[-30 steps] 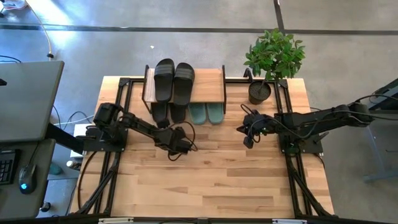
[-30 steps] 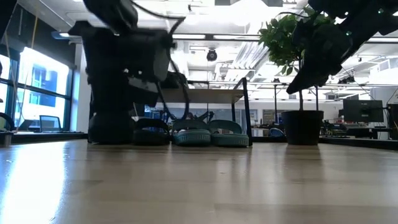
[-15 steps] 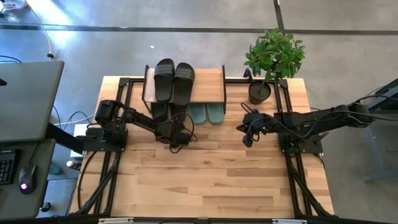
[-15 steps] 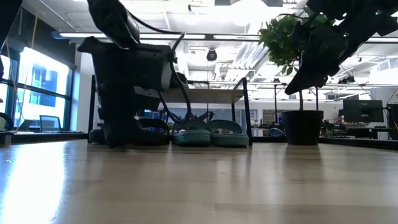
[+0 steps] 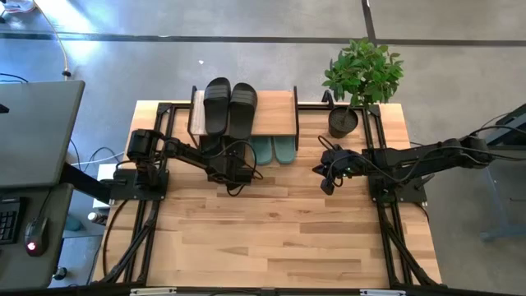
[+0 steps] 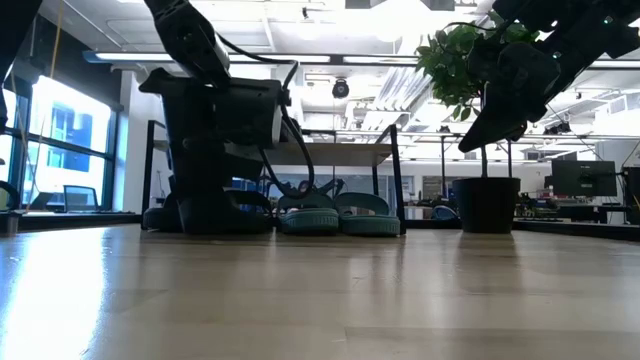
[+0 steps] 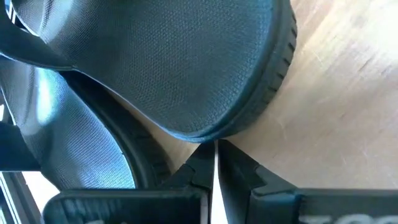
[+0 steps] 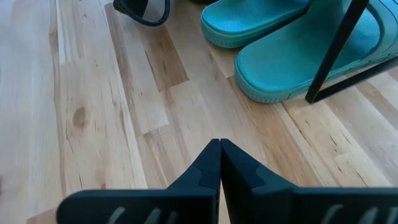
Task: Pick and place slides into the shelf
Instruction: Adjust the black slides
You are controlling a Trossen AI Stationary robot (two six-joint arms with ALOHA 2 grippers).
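My left hand [image 5: 233, 175] is clenched (empty) against a black slide's [image 7: 186, 68] heel under the shelf [image 5: 275, 111]; my right hand [image 5: 326, 174], clenched too, hovers near the green slides [image 5: 273, 150].

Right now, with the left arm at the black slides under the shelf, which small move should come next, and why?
Probably nudge the black slide slightly further under the shelf: the left gripper, jaws shut, sits at its heel, which still sticks out beyond the plank.
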